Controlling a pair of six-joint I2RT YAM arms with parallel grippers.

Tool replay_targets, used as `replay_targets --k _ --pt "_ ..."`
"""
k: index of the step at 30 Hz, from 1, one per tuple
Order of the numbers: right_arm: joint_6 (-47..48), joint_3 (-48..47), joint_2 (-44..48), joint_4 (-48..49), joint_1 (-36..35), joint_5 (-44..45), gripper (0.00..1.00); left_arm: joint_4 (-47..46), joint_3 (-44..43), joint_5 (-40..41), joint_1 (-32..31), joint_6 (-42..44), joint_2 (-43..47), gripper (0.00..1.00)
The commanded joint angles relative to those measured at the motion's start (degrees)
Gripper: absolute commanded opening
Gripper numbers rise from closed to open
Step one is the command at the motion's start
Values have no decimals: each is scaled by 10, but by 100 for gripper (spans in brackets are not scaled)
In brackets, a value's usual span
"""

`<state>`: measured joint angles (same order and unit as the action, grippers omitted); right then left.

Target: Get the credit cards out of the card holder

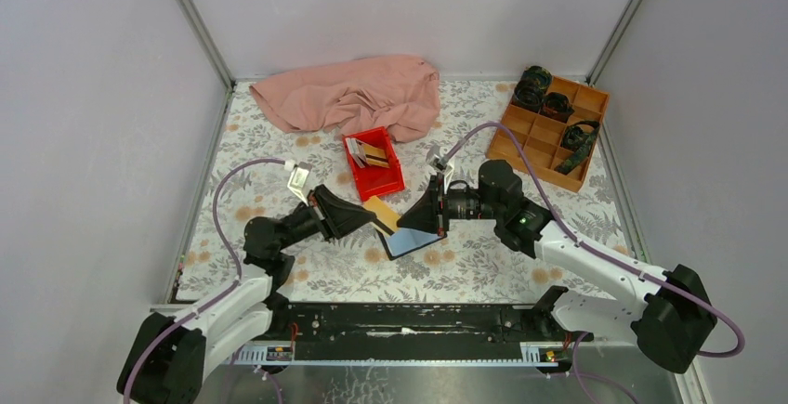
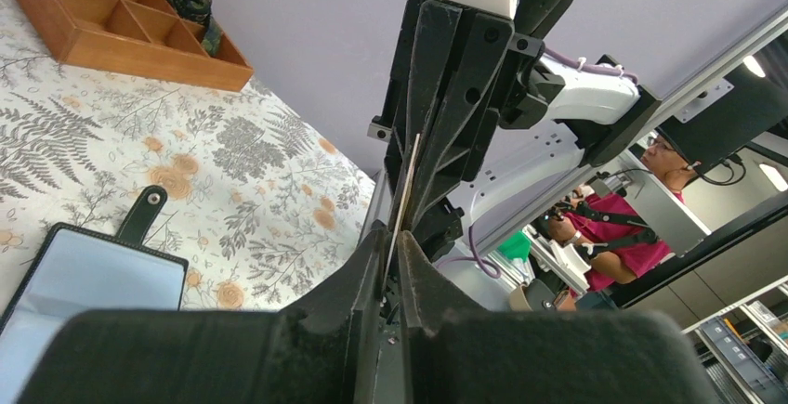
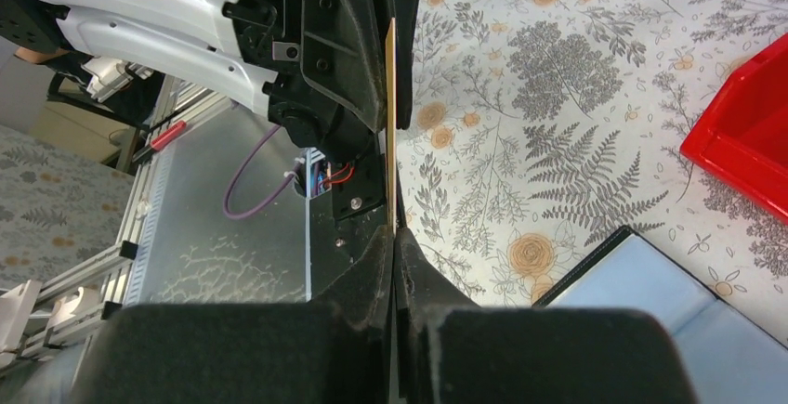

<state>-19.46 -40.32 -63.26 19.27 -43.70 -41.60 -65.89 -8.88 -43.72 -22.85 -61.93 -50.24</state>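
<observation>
While the card holder (image 1: 415,242) lies open on the worktop (image 1: 483,269) with its pale blue inside facing up, an orange-gold card (image 1: 381,212) hangs in the air just above and beside its far-left corner, clear of the pockets. The left pincer (image 1: 369,221) is clenched on one end of this card and the right pincer (image 1: 405,226) on the other, so the two tips almost meet across it.

In the left wrist view the card (image 2: 406,190) shows edge-on, running from between the left pincer (image 2: 395,269) up into the opposite jaws. The holder (image 2: 88,283) lies below, its black strap with a snap pointing away. The right wrist view gives the same thin edge (image 3: 390,125) rising out of the right pincer (image 3: 395,246), with the holder (image 3: 641,283) at lower right.

Behind the pincers stands a red tray (image 1: 385,183) with several more cards (image 1: 367,153) leaning in it. A pink cloth (image 1: 353,97) lies crumpled further back, touching the tray's far rim. A wooden compartment box (image 1: 530,135) sits at the far right.
</observation>
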Motion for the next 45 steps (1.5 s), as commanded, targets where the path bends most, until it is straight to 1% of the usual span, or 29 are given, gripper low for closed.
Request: replay_targets --k 1,6,8,9,11,12,13,14,15,16,17,20,21,23,28,31,36,42,45 --pt "18 -15 14 -9 4 4 0 76 -15 -10 -2 43 30 15" --pt "23 -18 9 -16 4 4 0 88 -10 -2 -2 44 41 12" --pt "27 -19 6 -20 3 9 0 91 -10 3 -2 46 42 3" --pt "29 -20 4 -24 3 11 0 94 -11 7 -2 47 41 0" --pt "30 -21 0 -26 3 17 0 110 -16 20 -1 57 40 0" --pt "30 -23 -2 -28 3 27 4 118 -17 31 0 61 41 0" --pt "29 -23 -3 -31 3 40 17 129 -19 45 0 68 44 0" --pt "28 -22 -2 -34 3 56 37 149 -24 64 0 80 47 0" --pt "23 -19 0 -37 3 88 52 183 -34 86 0 97 52 0" --pt "13 -13 6 -42 3 136 64 232 -48 120 0 119 56 0" --pt "2 -4 12 -45 3 199 70 273 -60 153 0 138 60 0" --pt "-26 29 35 -64 3 363 71 325 -82 248 -1 168 68 0" --pt "-34 42 43 -67 3 397 71 333 -88 283 -1 172 66 0" --pt "-48 67 55 -67 3 438 70 348 -104 349 -1 174 54 0" --pt "-66 105 59 -61 3 454 70 378 -154 514 -5 153 -22 0" --pt "-66 114 52 -55 3 455 69 383 -196 587 -16 152 -95 0" --pt "-64 112 33 -52 3 447 69 352 -250 676 -55 179 -201 0" --pt "-61 118 21 -47 3 446 69 331 -312 747 -84 223 -298 0" --pt "-57 118 19 -49 3 449 69 344 -344 773 -85 228 -342 0"
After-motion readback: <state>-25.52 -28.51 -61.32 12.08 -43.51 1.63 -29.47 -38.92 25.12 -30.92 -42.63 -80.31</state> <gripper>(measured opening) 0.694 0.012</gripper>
